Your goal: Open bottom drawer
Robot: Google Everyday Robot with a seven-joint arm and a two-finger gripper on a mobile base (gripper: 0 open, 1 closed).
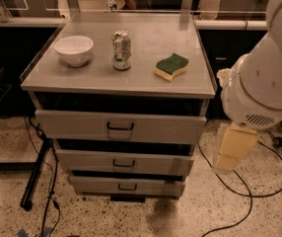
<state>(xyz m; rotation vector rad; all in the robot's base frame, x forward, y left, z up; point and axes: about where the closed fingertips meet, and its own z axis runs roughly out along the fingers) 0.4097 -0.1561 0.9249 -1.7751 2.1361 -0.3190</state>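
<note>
The bottom drawer (151, 186) is the lowest and narrowest of three grey fronts on the metal cabinet, with a small black bar handle (127, 186). Its front sits close to the cabinet, and a dark gap shows above it. My gripper (232, 149) is a cream-coloured block hanging below the large white arm housing (262, 90). It is to the right of the cabinet at about the height of the middle drawer (156, 163). It is apart from every drawer and holds nothing I can see.
On the cabinet top (96, 75) stand a white bowl (74, 50), a drink can (122, 50) and a green-and-yellow sponge (171, 66). The top drawer (156, 128) is the widest. Black cables (239, 194) lie on the speckled floor at right, and a black pole (35, 174) leans at left.
</note>
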